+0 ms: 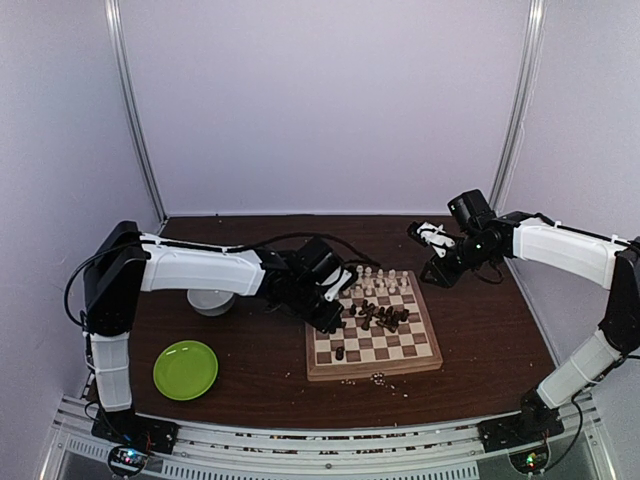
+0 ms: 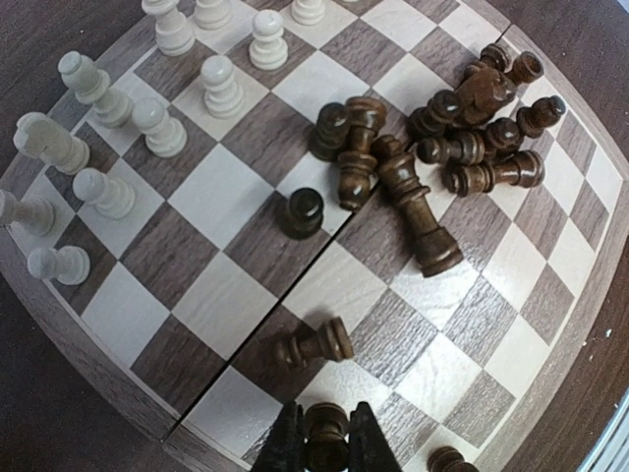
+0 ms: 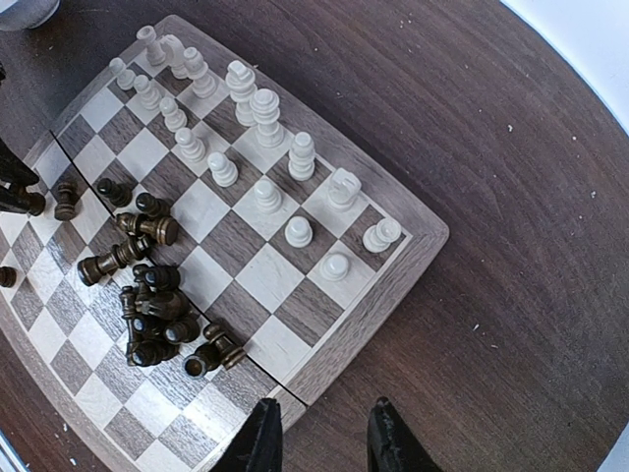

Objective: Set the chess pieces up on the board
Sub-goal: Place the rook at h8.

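While the left claw [image 2: 325, 423] is closed on a dark pawn [image 2: 326, 441] over a square at the edge of the board [image 2: 211, 197], the right claw [image 3: 324, 442] hangs open and empty above the table [image 3: 511, 246], just beside one corner of the board. Whether the held pawn touches its square cannot be told. The pale pieces [image 3: 265, 147] stand upright in two rows along one side of the board. Most of the dark pieces [image 2: 452, 147] lie toppled in a heap near the middle, touching and crossing one another; one stands upright beside the heap and another lies on its side near the held pawn. The pieces appear to be light, stiff, smooth turned wood: probably not fragile, but likely to roll when lying and to tip when nudged. An upright piece is best taken from above across its head or narrow neck. A fallen one is best pinched across the stem, starting with the pieces at the rim of the heap, so that neighbours are not dragged along.
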You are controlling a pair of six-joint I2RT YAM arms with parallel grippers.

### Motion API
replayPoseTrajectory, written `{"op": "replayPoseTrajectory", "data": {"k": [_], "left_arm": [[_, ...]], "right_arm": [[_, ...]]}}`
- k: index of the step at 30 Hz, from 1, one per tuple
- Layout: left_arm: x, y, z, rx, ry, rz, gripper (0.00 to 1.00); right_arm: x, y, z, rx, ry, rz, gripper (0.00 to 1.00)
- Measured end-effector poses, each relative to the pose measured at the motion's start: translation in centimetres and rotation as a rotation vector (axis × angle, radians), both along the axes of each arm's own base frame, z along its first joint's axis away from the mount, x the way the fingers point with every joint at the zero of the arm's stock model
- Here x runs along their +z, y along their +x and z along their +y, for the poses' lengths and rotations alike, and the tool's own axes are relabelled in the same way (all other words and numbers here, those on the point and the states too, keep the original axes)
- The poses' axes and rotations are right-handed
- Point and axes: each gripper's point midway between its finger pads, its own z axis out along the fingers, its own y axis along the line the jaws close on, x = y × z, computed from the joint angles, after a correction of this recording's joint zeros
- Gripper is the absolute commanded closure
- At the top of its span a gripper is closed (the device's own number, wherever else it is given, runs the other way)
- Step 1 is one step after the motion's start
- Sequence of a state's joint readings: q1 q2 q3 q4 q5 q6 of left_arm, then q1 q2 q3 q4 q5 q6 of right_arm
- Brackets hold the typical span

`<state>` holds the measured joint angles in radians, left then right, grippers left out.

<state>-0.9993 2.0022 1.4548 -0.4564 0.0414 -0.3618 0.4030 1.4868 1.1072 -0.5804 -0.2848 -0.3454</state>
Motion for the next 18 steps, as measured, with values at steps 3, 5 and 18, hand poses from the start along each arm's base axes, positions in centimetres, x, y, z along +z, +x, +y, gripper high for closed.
{"op": "replayPoseTrajectory", "data": {"k": [3, 5, 18], "left_arm": [[-0.1, -0.3, 0.3, 0.0, 0.004, 0.004, 1.0], [-0.2, -0.5, 0.4, -0.001, 0.006, 0.007, 1.0], [-0.4, -3.3, 2.0, -0.023, 0.019, 0.026, 1.0]], "right_arm": [[0.0, 0.0, 0.0, 0.001, 0.001, 0.001, 0.68], [0.0, 0.0, 0.0, 0.002, 0.002, 0.002, 0.68], [-0.4, -0.1, 0.1, 0.003, -0.001, 0.015, 0.68]]}}
